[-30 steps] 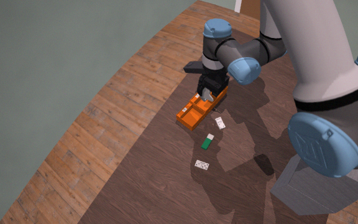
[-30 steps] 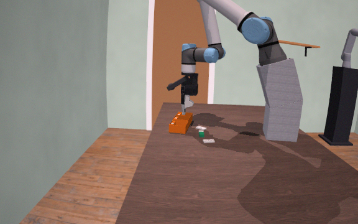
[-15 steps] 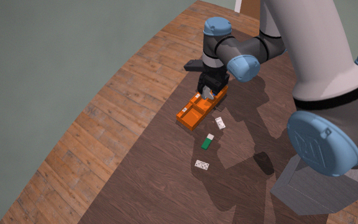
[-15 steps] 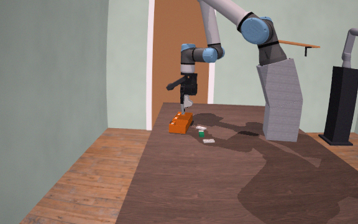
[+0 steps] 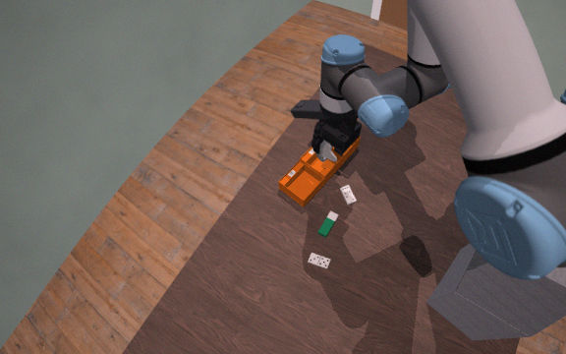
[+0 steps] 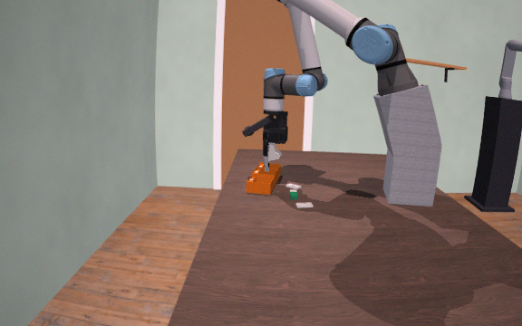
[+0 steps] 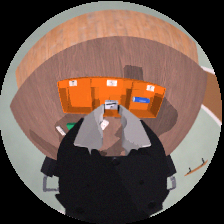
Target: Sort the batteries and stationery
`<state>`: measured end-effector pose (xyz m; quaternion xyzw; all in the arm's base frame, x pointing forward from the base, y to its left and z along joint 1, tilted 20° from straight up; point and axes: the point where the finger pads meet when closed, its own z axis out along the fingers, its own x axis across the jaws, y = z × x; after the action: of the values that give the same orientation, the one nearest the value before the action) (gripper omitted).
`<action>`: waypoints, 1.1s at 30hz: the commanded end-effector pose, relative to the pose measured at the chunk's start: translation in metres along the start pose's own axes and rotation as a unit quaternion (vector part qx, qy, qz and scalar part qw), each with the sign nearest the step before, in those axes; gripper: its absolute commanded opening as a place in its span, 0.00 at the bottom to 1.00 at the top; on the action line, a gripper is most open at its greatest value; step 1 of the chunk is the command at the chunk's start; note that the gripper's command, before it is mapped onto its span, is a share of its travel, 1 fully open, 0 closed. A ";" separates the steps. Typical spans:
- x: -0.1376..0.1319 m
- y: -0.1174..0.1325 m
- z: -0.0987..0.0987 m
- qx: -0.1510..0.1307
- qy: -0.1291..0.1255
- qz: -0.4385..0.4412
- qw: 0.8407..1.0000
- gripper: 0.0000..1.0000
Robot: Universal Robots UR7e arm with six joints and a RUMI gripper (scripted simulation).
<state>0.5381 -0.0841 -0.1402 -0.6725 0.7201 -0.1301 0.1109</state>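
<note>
Three orange bins stand upright in a row: a left bin [image 7: 77, 100] [image 5: 305, 184] [image 6: 258, 186], a middle bin [image 7: 120, 90] and a right bin [image 7: 156, 104]. Their labels are too blurred to read. A blue cylinder [image 7: 141, 100], battery-like, lies in the right bin. My gripper [image 5: 325, 158] [image 6: 266, 168] [image 7: 111, 104] points down over the middle bin, shut on a small thing with pale and dark parts, mostly hidden by the fingertips; I cannot tell what it is. A green and white eraser [image 5: 326, 226] [image 6: 294, 196] [image 7: 70, 126] lies on the table.
One white domino [image 5: 348, 194] [image 6: 293, 186] [image 7: 104, 124] lies beside the bins, and another domino [image 5: 318, 260] [image 6: 304, 205] [image 7: 61, 131] lies beyond the eraser. The arm's grey pedestal [image 5: 499, 300] [image 6: 412, 158] stands on the other side of the table.
</note>
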 end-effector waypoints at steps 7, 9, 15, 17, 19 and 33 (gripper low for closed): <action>0.000 -0.001 0.020 0.001 0.000 0.000 1.000 0.00; 0.000 -0.001 0.024 0.001 0.000 0.000 1.000 0.00; 0.000 -0.001 0.032 0.001 0.000 0.000 1.000 0.00; 0.000 0.000 0.034 0.001 0.000 0.000 1.000 0.00; 0.000 0.000 0.034 0.001 0.000 0.000 1.000 0.00; -0.001 0.000 0.034 0.001 0.000 0.000 1.000 0.24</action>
<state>0.5492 -0.0844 -0.1725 -0.6725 0.7201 -0.1302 0.1110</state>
